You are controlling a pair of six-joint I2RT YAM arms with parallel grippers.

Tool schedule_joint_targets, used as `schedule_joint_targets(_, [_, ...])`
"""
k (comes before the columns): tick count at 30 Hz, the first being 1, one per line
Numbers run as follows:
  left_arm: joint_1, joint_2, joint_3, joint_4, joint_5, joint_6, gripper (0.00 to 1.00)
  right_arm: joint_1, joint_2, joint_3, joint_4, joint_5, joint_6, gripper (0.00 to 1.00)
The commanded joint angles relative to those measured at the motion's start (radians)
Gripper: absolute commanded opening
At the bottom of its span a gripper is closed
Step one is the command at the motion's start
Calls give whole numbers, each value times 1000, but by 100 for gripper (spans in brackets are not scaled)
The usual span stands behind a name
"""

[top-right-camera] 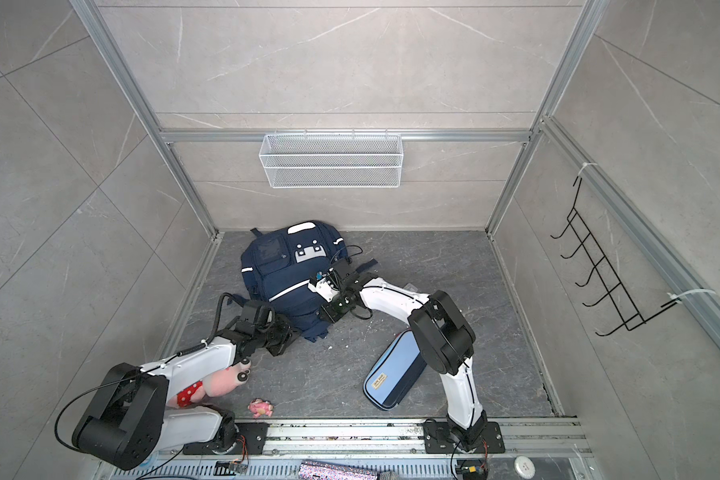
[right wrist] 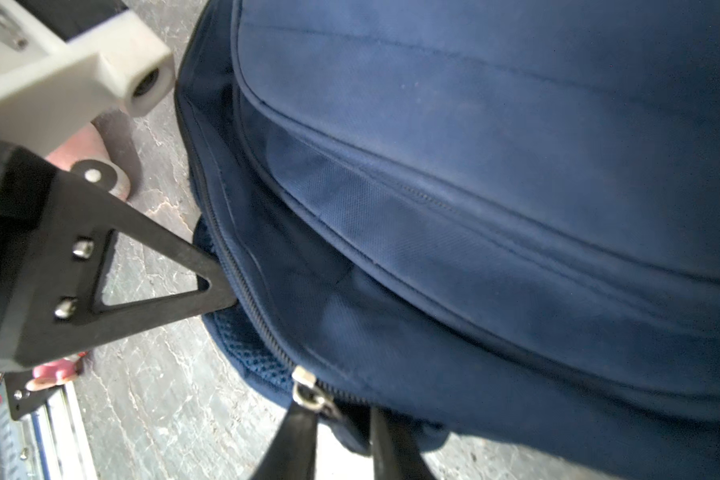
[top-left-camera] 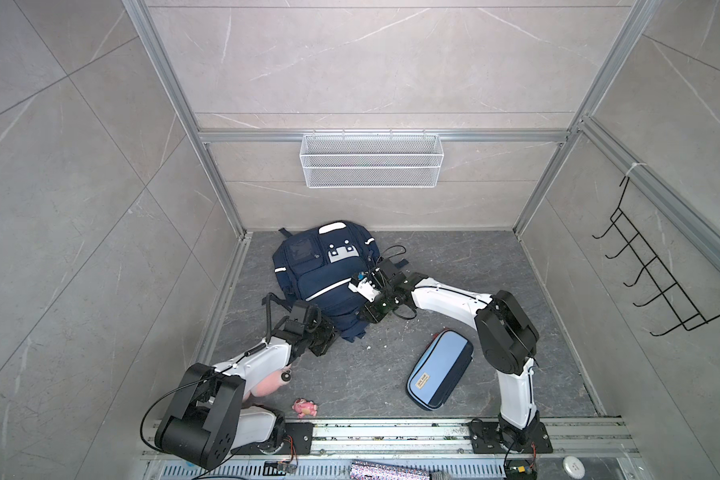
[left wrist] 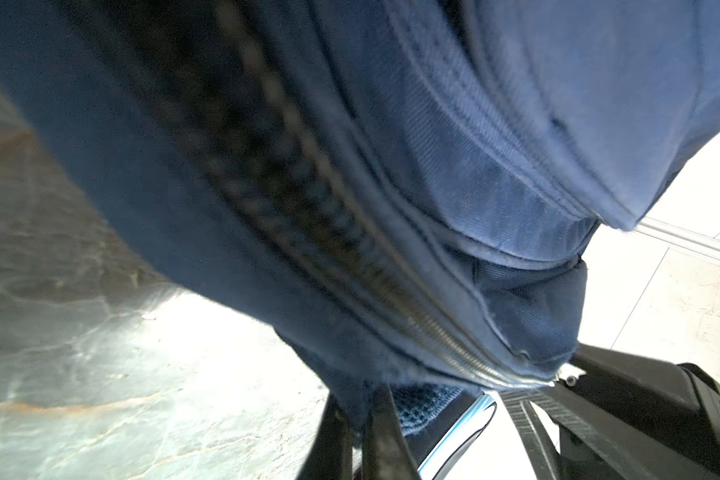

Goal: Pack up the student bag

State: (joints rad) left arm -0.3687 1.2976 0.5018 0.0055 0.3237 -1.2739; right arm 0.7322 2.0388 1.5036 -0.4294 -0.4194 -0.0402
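The student bag, a navy backpack with white stripes, lies flat near the back wall in both top views. My left gripper is at the bag's near edge, shut on a fold of its navy fabric beside the zip. In the right wrist view one of its black fingers touches the zip line. My right gripper is at the same edge, further right. Its jaws stand slightly apart around the zip's pull tab, with the metal zip slider at one fingertip.
A light-blue pencil case lies front right on the dark floor. A pink plush and a small pink toy lie front left by the left arm. A white wire basket hangs on the back wall, a black hook rack on the right wall.
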Motion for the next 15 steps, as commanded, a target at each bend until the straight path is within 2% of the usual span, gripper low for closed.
schedule_joint_targets(1, [2, -3, -11, 22, 35, 19, 0, 8, 35, 17, 29, -2, 16, 32])
schedule_joint_targets(3, [4, -1, -8, 24, 35, 21, 0, 8, 40, 17, 31, -1, 17, 31])
schedule_joint_targets(11, [10, 8, -9, 31, 37, 22, 0, 8, 9, -1, 13, 38, -21, 5])
schedule_joint_targets(13, [17, 4, -11, 33, 35, 23, 0, 3, -14, -26, 14, 63, -28, 0])
schedule_joint_targets(15, [33, -5, -17, 33, 35, 24, 0, -9, -44, -60, 25, 69, -22, 0])
